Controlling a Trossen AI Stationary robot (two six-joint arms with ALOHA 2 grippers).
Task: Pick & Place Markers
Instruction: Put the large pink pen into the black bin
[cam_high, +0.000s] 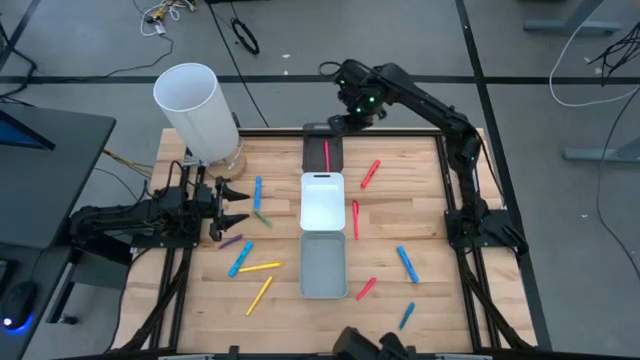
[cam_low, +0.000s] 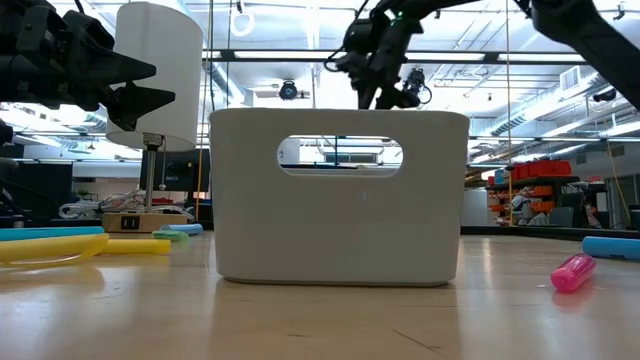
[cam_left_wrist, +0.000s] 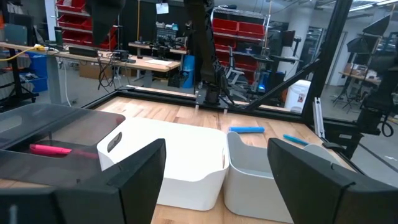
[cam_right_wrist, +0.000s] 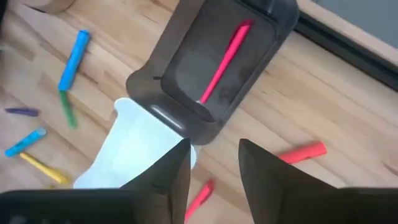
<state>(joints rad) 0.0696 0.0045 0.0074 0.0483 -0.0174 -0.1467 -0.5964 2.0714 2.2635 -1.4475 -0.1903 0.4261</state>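
White tray (cam_low: 338, 200) hides no markers.

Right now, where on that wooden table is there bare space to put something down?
Bare wood lies between the black tray and the white cylinder, and beyond the red marker toward the table's right edge. Left of the white tray, markers crowd the wood by the left gripper.
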